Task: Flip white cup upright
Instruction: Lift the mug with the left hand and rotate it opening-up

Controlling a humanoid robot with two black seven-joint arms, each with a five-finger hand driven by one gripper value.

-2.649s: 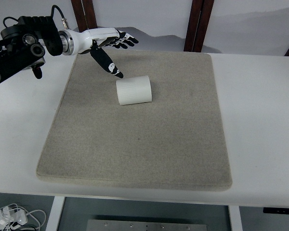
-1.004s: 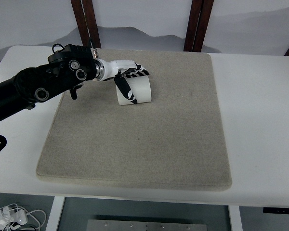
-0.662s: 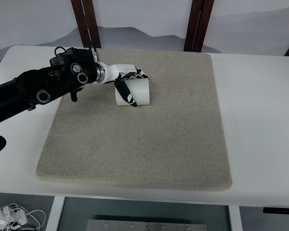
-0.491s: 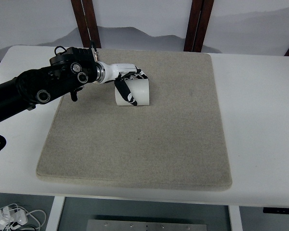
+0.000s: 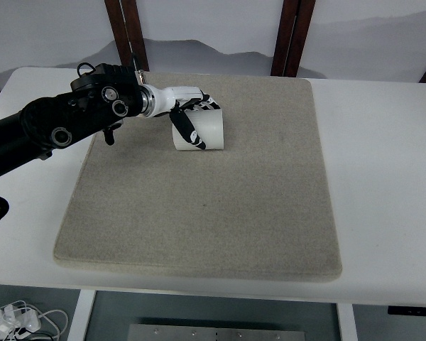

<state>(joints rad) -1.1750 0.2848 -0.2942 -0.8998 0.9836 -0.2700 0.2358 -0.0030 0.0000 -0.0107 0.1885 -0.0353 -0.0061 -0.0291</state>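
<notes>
Gripping white cup (image 5: 204,131): left hand (image 5: 192,117), fingers curled over top, thumb down front face. Cup on its side on grey mat (image 5: 199,213), far part. Mat on white desk (image 5: 383,177). Black left arm (image 5: 57,128) entering from left edge.

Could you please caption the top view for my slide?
Left hand grasps the white cup lying sideways on the grey mat.
</notes>
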